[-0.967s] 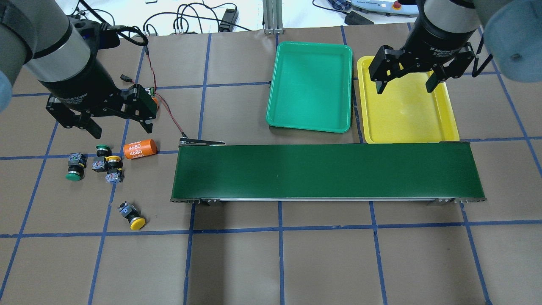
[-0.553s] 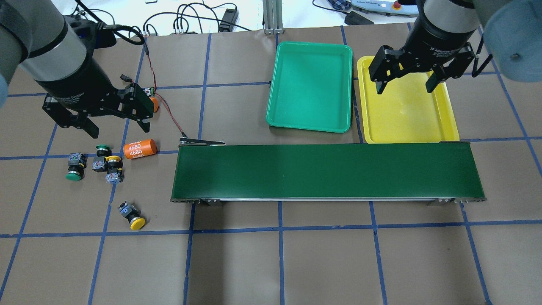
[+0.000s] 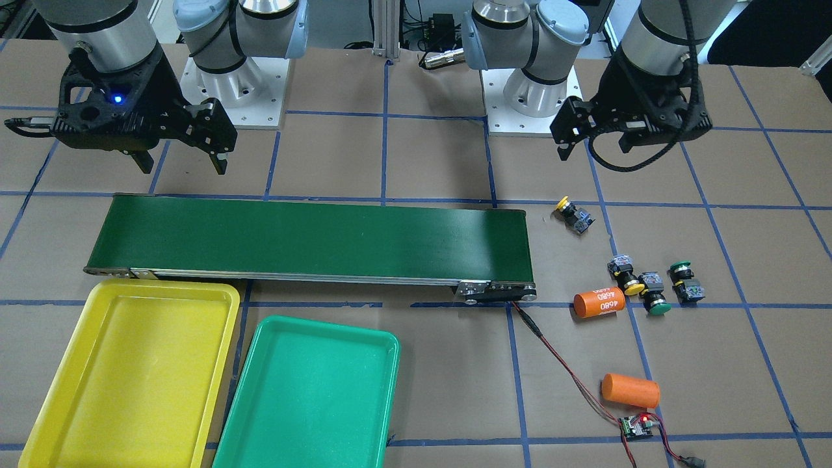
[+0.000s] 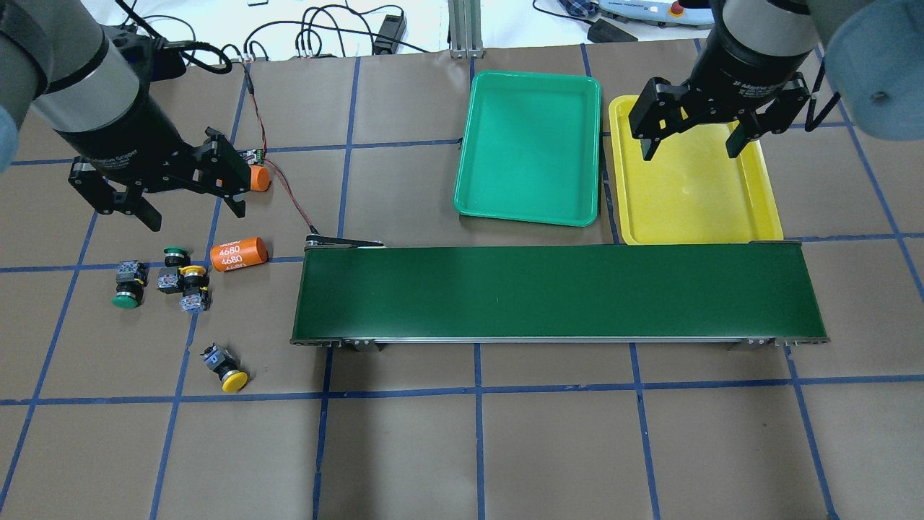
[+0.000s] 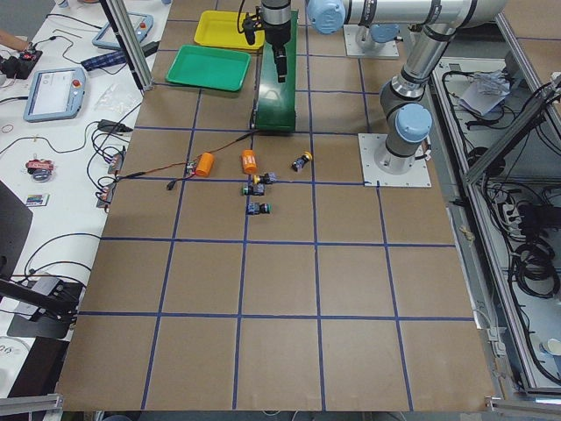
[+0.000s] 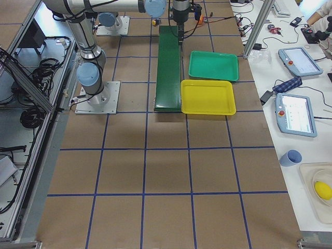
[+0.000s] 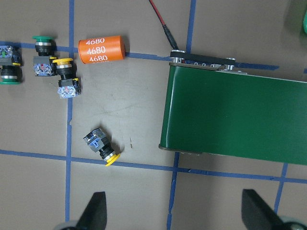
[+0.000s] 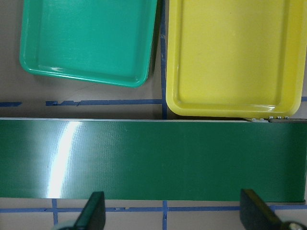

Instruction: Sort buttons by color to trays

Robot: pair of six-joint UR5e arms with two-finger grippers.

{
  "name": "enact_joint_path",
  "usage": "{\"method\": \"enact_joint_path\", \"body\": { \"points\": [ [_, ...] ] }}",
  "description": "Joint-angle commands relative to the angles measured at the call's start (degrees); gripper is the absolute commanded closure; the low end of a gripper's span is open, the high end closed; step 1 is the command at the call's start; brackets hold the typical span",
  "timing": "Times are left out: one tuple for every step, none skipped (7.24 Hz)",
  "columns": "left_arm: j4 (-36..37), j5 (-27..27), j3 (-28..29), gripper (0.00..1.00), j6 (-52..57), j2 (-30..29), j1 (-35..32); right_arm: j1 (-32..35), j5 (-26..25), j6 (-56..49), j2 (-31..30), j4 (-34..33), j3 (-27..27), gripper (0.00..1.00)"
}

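Four buttons lie on the brown table left of the conveyor. Two have green caps (image 4: 125, 285) (image 4: 174, 256). A yellow one (image 4: 193, 279) touches the second green one, and another yellow one (image 4: 227, 368) lies alone nearer the front. My left gripper (image 4: 195, 215) hangs open just beyond the cluster, holding nothing. In the left wrist view the lone yellow button (image 7: 102, 147) lies above the fingertips (image 7: 95, 211). The green tray (image 4: 530, 144) and yellow tray (image 4: 693, 202) sit side by side behind the belt. My right gripper (image 4: 691, 150) hangs open over the belt.
A long dark-green conveyor belt (image 4: 556, 292) crosses the middle of the table. One orange cylinder marked 4680 (image 4: 239, 254) lies beside the buttons, another (image 4: 258, 178) by a small circuit board with a red-black wire. Cables lie along the far edge.
My left gripper has drifted a little left and away from the buttons, uncovering the far orange cylinder. The right gripper and the buttons have not moved.
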Motion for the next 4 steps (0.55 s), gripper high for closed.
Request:
{"method": "enact_joint_path", "body": {
  "points": [
    [10.6,-0.3,-4.9,0.00,0.8,-3.0,8.2,0.0,0.0,0.0,0.1,-0.1,0.0,0.00],
    [17.5,-0.2,-9.0,0.00,3.8,-4.9,9.7,0.0,0.0,0.0,0.1,-0.1,0.0,0.00],
    [23.8,-0.3,-12.9,0.00,4.2,-7.1,9.7,0.1,0.0,0.0,0.1,-0.1,0.0,0.00],
    [29.4,-0.5,-14.9,0.00,3.7,-10.1,9.7,0.1,0.0,0.0,0.1,-0.1,0.0,0.00]
  ]
}}
